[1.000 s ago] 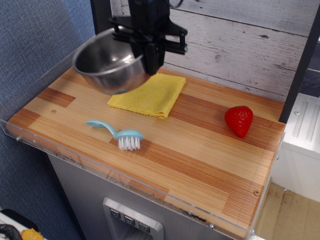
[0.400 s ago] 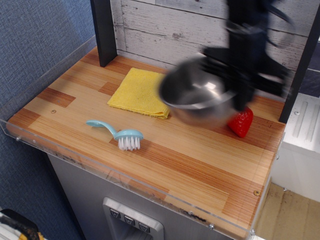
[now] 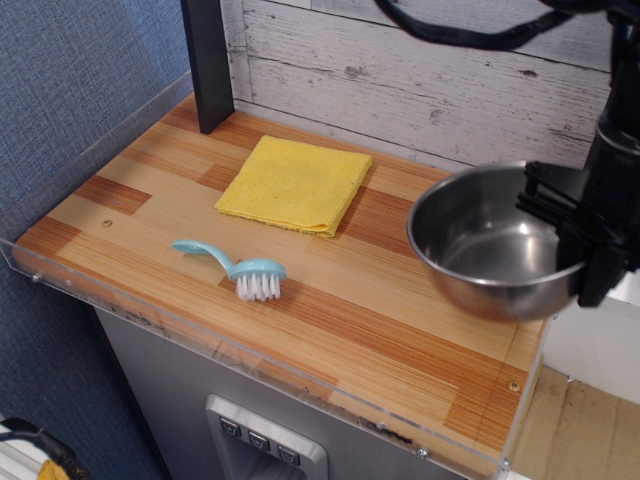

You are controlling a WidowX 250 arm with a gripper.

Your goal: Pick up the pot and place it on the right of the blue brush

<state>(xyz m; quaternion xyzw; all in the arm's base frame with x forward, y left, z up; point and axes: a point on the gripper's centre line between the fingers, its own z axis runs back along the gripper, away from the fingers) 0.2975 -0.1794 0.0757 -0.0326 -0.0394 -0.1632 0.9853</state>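
The gripper (image 3: 585,255) is clamped on the pot's (image 3: 490,245) right rim – pot's at the right edge of the frame, brush (image 3: 238,266) sitting lower left, well apart.

The black gripper (image 3: 590,245) hangs at the right edge of the view, pointing downward. Its jaws are clamped on the right rim of the pot (image 3: 485,240), which extends to its left.
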